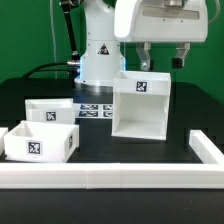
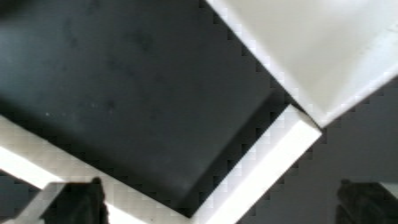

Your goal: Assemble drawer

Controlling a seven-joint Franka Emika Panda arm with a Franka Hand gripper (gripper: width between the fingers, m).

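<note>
The large white cube-like housing (image 1: 140,105) stands on the black table with its open side facing the front and a tag on its upper front. Two shallow white trays with tags sit at the exterior view's left, one behind (image 1: 50,109) and one in front (image 1: 40,141). My gripper (image 1: 162,56) hangs open and empty high above the table, in front of the housing. In the wrist view the gripper (image 2: 221,205) is open, with dark fingertips (image 2: 68,203) at both lower corners. White border bars (image 2: 329,55) show below them around a dark area.
The marker board (image 1: 95,108) lies flat between the trays and the housing. A long low white border bar (image 1: 110,178) runs along the front, and another (image 1: 208,150) runs along the exterior view's right. The robot base (image 1: 100,55) stands behind.
</note>
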